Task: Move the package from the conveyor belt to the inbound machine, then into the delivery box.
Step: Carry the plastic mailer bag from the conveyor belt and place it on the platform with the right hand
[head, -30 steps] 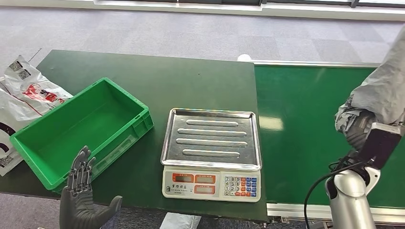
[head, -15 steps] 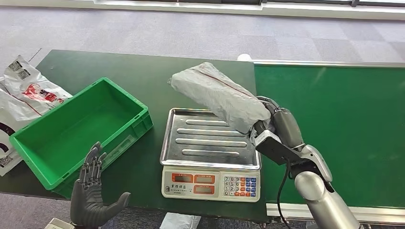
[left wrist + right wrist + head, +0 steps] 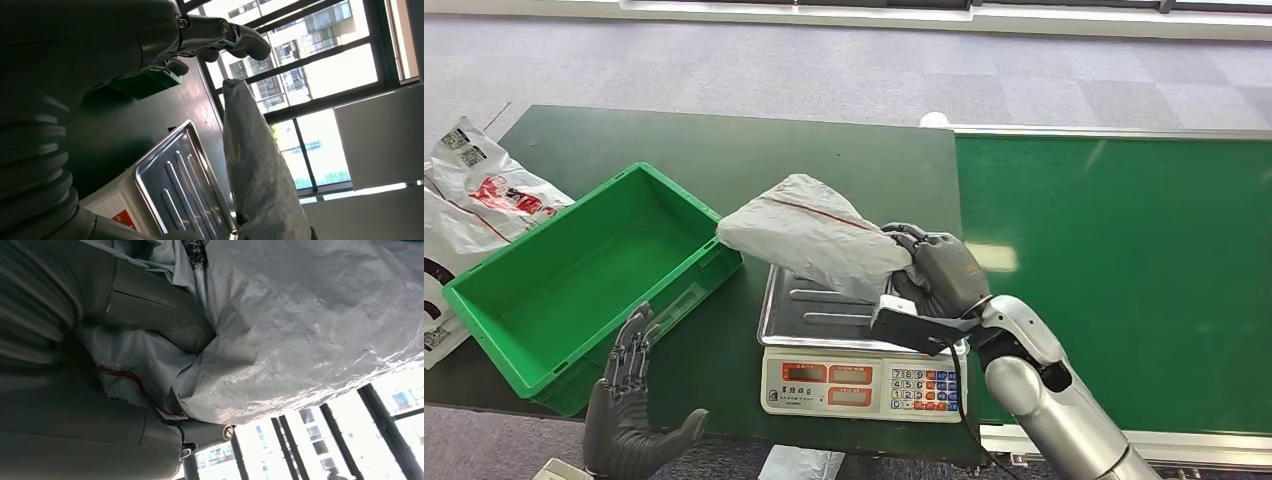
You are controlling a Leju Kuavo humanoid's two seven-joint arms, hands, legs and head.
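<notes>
Gripping package (image 3: 809, 235), right hand (image 3: 939, 275) at its right end.

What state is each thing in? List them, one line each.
package: held in the air above the scale's tray, tilted.
right hand: grips the package.
left hand: holds nothing, fingers apart.
scale: nothing resting flat on its tray; display unreadable.
green bin: nothing in it.
conveyor belt: bare where visible.
white bags: lying at the table's left edge.
</notes>
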